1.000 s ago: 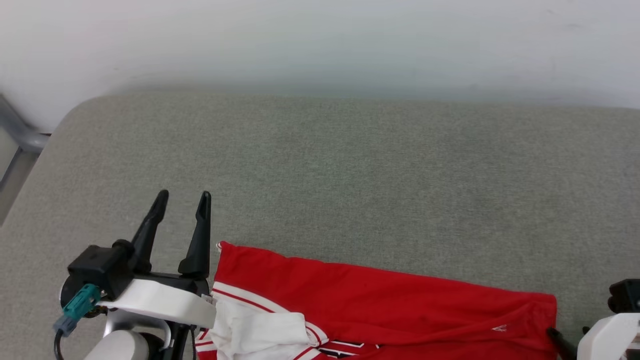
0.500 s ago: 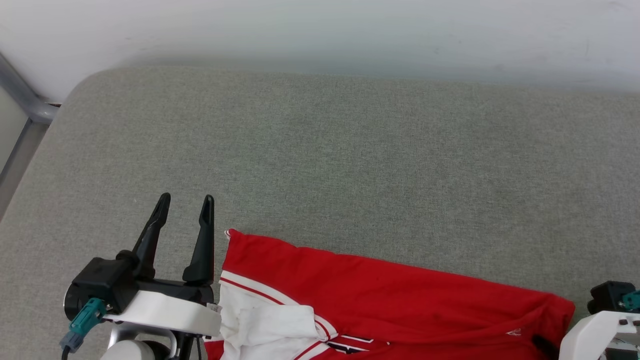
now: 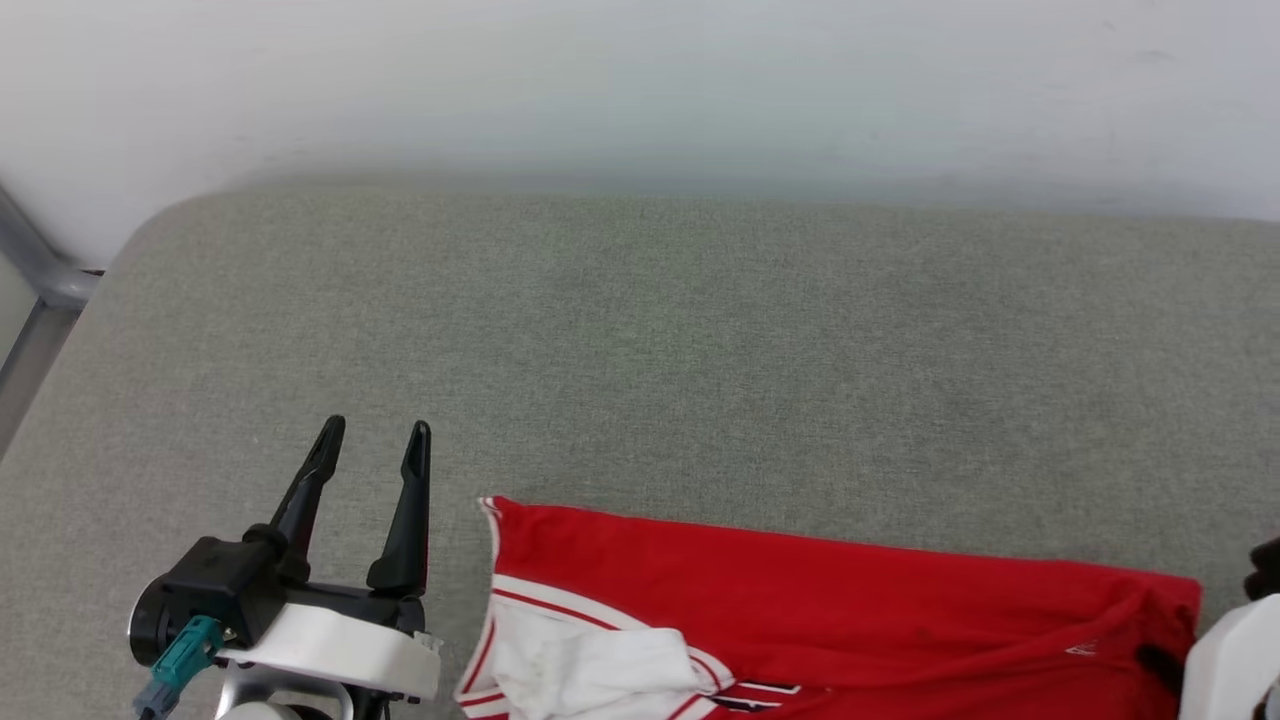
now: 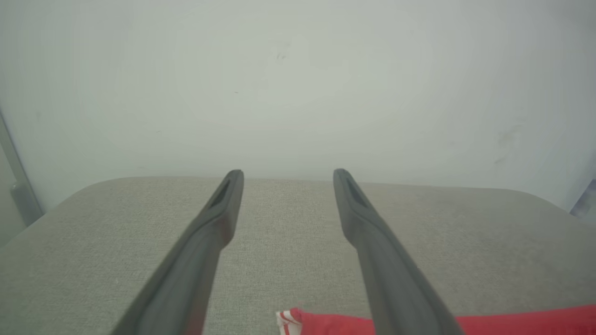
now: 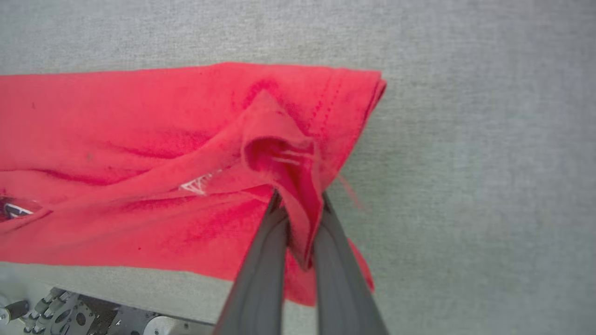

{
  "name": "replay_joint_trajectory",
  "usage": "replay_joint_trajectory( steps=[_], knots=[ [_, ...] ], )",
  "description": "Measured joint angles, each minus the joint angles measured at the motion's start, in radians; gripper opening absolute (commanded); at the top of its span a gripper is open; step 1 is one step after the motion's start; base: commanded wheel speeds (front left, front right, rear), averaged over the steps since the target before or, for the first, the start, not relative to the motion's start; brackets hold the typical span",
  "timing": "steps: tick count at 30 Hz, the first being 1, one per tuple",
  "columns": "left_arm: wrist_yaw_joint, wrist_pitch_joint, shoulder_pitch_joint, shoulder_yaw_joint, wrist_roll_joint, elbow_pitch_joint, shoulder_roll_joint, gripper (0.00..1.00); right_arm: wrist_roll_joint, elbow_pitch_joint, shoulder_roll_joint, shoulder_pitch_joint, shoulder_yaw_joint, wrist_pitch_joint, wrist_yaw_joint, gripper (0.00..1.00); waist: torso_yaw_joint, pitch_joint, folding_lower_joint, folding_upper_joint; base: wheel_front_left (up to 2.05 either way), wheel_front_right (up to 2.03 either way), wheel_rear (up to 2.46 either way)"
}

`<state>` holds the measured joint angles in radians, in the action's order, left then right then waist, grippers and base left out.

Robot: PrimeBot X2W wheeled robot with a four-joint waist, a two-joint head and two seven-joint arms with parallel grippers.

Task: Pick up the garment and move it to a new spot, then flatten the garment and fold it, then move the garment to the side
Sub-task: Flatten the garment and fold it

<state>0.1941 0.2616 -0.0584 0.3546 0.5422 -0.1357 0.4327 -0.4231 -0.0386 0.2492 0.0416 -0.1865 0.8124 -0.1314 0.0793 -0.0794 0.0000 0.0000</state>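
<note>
The garment [image 3: 800, 600], a red shirt with a white sleeve, lies folded along the near edge of the grey padded surface [image 3: 650, 350]. Its corner [image 4: 316, 322] peeks in at the bottom of the left wrist view. My left gripper [image 3: 375, 445] hovers open just left of the shirt's left end, touching nothing; its fingers [image 4: 219, 218] point toward the wall. My right gripper [image 5: 300, 200] is shut on a pinched-up fold of red fabric [image 5: 279, 153] at the shirt's right end. In the head view that arm's white housing [image 3: 1235, 660] sits at the lower right corner.
A pale wall [image 3: 640, 90] rises behind the padded surface. A grey metal frame [image 3: 40, 280] runs past its far left corner. Robot hardware [image 5: 70, 316] shows below the near edge in the right wrist view.
My right gripper has closed on the shirt's right end and the fabric there has bunched up. The shirt has shifted right, away from the left gripper. The head camera wobbled between frames.
</note>
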Motion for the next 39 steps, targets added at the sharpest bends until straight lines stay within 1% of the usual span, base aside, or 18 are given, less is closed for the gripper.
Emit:
replay_joint_trajectory(
  steps=[7, 9, 11, 13, 15, 18, 21, 24, 28, 33, 37, 39],
  knots=[
    [0.004, 0.000, 0.016, 0.011, -0.003, 0.001, 0.001, 1.00, 0.029, 0.026, 0.011, 0.045, -0.202, 0.054, 0.000, 0.00, -0.018, 0.028, 0.0000, 0.0000, 0.00, 0.00, 0.00],
    [0.008, 0.000, 0.021, 0.013, -0.004, 0.001, 0.002, 1.00, 0.036, 0.041, 0.012, 0.053, -0.244, 0.071, 0.000, 0.00, -0.020, 0.031, 0.0000, 0.0000, 0.00, 0.00, 0.00],
    [0.010, 0.000, 0.026, 0.012, -0.006, 0.001, 0.005, 1.00, 0.018, 0.052, -0.005, 0.053, -0.275, 0.093, 0.000, 0.00, -0.025, 0.032, 0.0000, 0.0001, 0.00, 0.00, 0.00],
    [0.012, 0.000, 0.028, 0.013, -0.009, 0.002, 0.005, 1.00, -0.018, 0.060, -0.041, 0.049, -0.284, 0.135, 0.000, 0.00, -0.029, 0.033, 0.0000, 0.0000, 0.00, 0.00, 0.00],
    [0.012, 0.000, 0.029, 0.016, -0.009, 0.004, 0.004, 1.00, -0.084, 0.071, -0.086, 0.037, -0.282, 0.187, 0.001, 0.00, -0.030, 0.036, 0.0000, 0.0000, 0.00, 0.00, 0.00],
    [0.012, 0.000, 0.029, 0.022, -0.009, 0.005, 0.003, 1.00, -0.231, 0.095, -0.160, 0.016, -0.268, 0.279, 0.000, 0.00, -0.026, 0.039, 0.0000, 0.0000, 0.00, 0.00, 0.00],
    [0.012, -0.001, 0.029, 0.024, -0.009, 0.006, 0.004, 1.00, -0.414, 0.107, -0.192, -0.009, -0.259, 0.352, 0.001, 0.00, -0.020, 0.041, 0.0000, 0.0000, 0.00, 0.00, 0.00],
    [0.011, -0.003, 0.029, 0.027, -0.008, 0.007, 0.004, 1.00, -0.592, 0.093, -0.194, -0.018, -0.213, 0.383, 0.001, 0.00, -0.013, 0.043, 0.0000, 0.0000, 0.00, 0.00, 0.00],
    [0.008, -0.009, 0.028, 0.032, -0.004, 0.008, 0.004, 1.00, -0.744, 0.073, -0.197, -0.015, -0.089, 0.350, 0.001, 0.00, 0.005, 0.045, 0.0000, 0.0000, 0.00, 0.00, 0.00],
    [0.001, -0.013, 0.012, 0.038, -0.001, 0.010, 0.003, 1.00, -0.823, 0.068, -0.197, -0.015, 0.054, 0.271, 0.001, 0.00, 0.038, 0.041, 0.0000, 0.0000, 0.00, 0.00, 0.00],
    [-0.008, -0.014, -0.004, 0.048, 0.000, 0.017, -0.003, 1.00, -0.840, 0.040, -0.197, -0.024, 0.160, 0.207, 0.001, 0.00, 0.069, 0.032, 0.0000, 0.0000, 0.00, 0.00, 0.00],
    [-0.010, -0.014, -0.013, 0.048, 0.001, 0.021, -0.004, 1.00, -0.823, 0.020, -0.198, -0.044, 0.214, 0.178, 0.001, 0.00, 0.083, 0.025, 0.0001, 0.0000, 0.00, 0.00, 0.00]
  ],
)
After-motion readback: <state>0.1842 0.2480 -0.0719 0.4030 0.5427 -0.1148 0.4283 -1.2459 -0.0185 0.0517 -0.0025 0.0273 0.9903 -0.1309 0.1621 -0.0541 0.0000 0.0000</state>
